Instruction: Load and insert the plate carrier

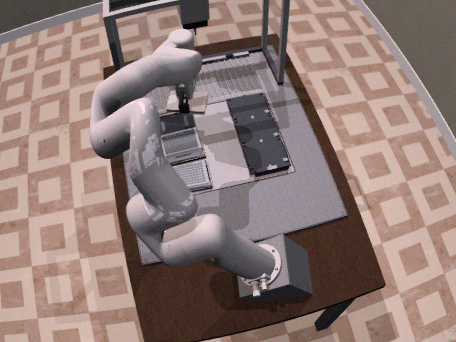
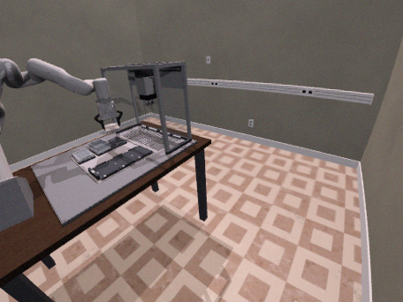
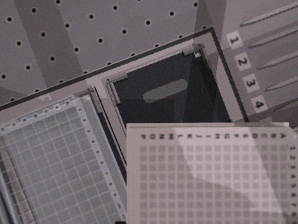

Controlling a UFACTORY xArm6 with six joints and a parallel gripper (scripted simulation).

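The gripper [image 1: 184, 107] [image 2: 109, 123] stands with its fingers nearly at their widest, closed against C16 [image 1: 199, 102] [image 2: 111, 128] [image 3: 210, 175], the pale 384-well plate. C16 hangs above the apron side of the rails, raised clear of its nest. In the wrist view its letters run along one edge from P to A, its numbers begin down the side beside A, and its edges lie at an angle to the nest.

Just below the fingers, on the arm's side, is nest S3 [image 1: 178, 122] [image 2: 117, 142] [image 3: 150, 110], its dark floor and a pale slot showing. Next beyond it, toward the base, C51 [image 1: 181, 143] [image 2: 100, 146] [image 3: 55, 155] sits in its nest; farther that way, C15 [image 1: 194, 174] [image 2: 82, 155] sits in the row's last nest.

Away from the base, the loading rails [image 1: 235, 76] [image 2: 150, 139] [image 3: 280, 57] begin near the fingers, track labels 1 to 4 readable in the wrist view. Across to the right of the fingers, PC7 [image 1: 255, 128] [image 2: 121, 161] lies lengthwise on the apron [image 1: 222, 161], outside the rails, its dark top uncovered.

Farther off, the frame [image 1: 285, 36] [image 2: 162, 111] stands over the rails, with a dark-bottomed head [image 1: 194, 11] [image 2: 147, 86] hanging from it.
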